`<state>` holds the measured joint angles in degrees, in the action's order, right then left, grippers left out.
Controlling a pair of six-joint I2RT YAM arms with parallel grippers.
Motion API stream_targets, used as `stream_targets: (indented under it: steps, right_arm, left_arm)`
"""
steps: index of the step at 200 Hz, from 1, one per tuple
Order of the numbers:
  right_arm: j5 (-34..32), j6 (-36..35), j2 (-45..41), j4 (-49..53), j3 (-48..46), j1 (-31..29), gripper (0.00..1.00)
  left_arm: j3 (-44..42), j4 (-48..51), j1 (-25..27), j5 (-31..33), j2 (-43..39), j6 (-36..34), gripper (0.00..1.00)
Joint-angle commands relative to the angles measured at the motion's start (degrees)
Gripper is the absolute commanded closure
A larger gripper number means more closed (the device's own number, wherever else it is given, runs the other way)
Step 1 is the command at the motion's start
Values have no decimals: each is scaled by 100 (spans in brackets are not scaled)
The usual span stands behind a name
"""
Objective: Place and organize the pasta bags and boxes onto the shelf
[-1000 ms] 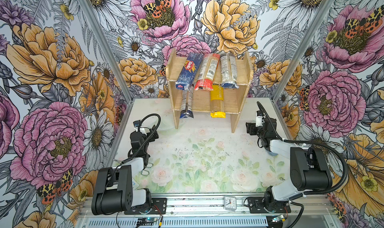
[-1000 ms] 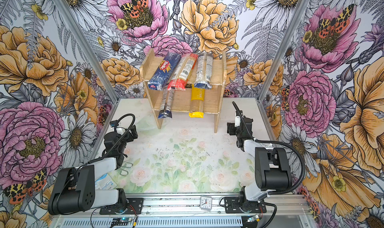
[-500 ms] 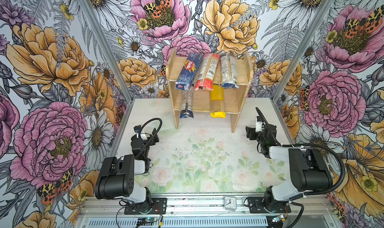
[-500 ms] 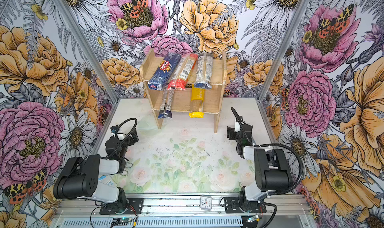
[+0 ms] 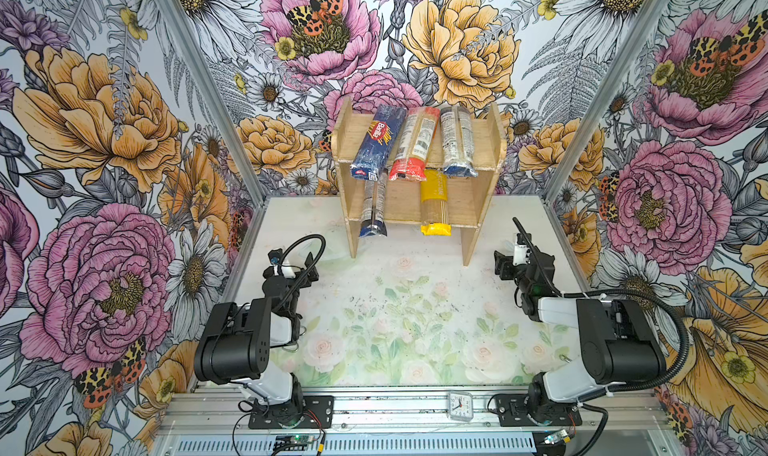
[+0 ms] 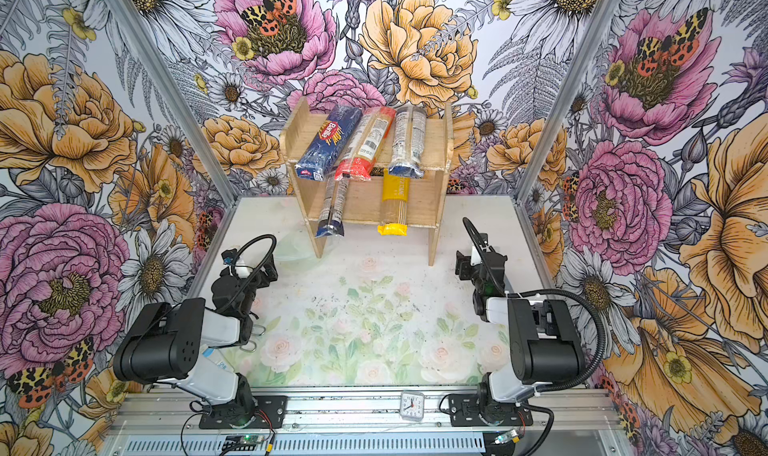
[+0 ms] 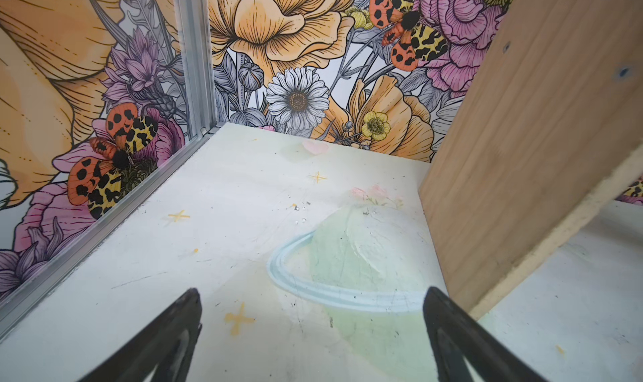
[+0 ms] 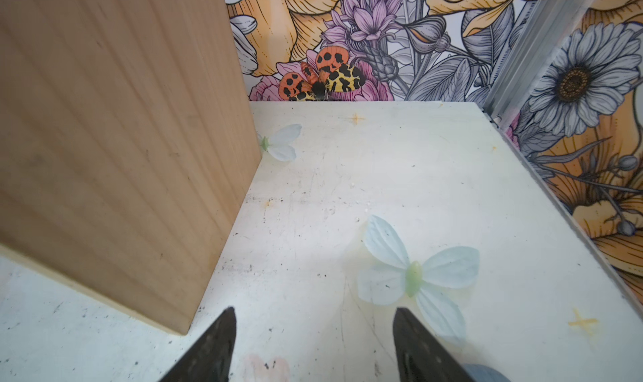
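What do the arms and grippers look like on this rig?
The left arm and right arm have bulky black joint housings and white links. A black ribbed cable loops to each wrist. The left gripper and right gripper have slim black tapering fingers. No markings legible.

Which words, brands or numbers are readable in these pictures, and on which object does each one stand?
"Barilla": on the dark blue box, upper tier of the shelf, in both top views.
Yellow-ended bag, lower tier: lettering too blurred to read.
Red-ended bag: label and barcode, too small.
Upper grey-labelled bag and lower grey-labelled bag: print too small.
Clock on the front rail: numerals too small.
Wrist views: no text.
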<state>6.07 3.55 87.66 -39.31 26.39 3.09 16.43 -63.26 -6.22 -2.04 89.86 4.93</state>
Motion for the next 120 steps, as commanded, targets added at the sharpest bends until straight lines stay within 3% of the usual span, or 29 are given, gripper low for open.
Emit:
stream_targets:
  steps: [1,82,120]
  right_arm:
    - [-221,70,-87,-555,-179,29,27]
    - [-356,97,49,-947,-324,5,26]
    - [-369,104,59,-934,-318,7,20]
  left_arm:
    - [386,656,186,-70,-72,-288,1]
    - [514,937,513,433,-102,-556,1]
    - [541,998,498,512,-101,-502,1]
